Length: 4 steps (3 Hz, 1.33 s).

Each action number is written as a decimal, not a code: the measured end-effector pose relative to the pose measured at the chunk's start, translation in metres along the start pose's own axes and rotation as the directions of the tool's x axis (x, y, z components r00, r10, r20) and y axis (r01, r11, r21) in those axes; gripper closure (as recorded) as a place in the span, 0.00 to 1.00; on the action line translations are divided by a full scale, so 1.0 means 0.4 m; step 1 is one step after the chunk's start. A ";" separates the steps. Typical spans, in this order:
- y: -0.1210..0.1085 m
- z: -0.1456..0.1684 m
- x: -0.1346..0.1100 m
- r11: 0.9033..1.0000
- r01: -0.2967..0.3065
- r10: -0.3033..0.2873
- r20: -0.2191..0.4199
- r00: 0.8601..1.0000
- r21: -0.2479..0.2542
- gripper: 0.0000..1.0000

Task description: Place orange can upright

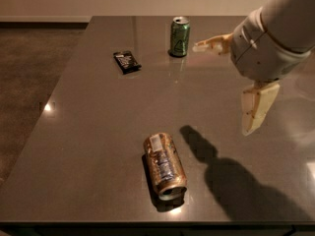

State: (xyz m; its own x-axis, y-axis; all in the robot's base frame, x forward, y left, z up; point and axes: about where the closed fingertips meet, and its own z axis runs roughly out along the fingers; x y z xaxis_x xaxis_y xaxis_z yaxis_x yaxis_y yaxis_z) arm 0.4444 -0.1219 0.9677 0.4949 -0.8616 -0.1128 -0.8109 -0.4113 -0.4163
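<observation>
The orange can (164,164) lies on its side near the front edge of the dark table (88,132), its silver top facing the front. It has an orange-bronze speckled body and a white label patch. My gripper (227,87) hangs in the air to the right of the can and above it, with nothing held. Its two cream fingers are spread wide: one (212,44) points left toward the back, the other (257,107) points down. Its shadow falls on the table just right of the can.
A green can (179,36) stands upright at the back of the table. A small dark packet (126,61) lies flat at the back left. The table's left edge borders a brown floor (29,68).
</observation>
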 end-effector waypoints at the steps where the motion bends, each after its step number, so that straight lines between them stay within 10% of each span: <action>1: 0.016 0.023 -0.034 0.980 0.194 -0.194 0.022 0.981 -0.032 0.00; 2: 0.033 0.046 -0.062 0.921 0.380 -0.376 0.061 0.925 -0.082 0.00; 4: 0.095 0.088 -0.142 0.743 0.655 -0.644 0.120 0.755 -0.138 0.00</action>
State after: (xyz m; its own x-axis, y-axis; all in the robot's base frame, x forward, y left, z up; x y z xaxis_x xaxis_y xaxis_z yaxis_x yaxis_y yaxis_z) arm 0.3966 -0.0782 0.9265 0.9337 -0.3502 0.0752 -0.3209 -0.9111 -0.2586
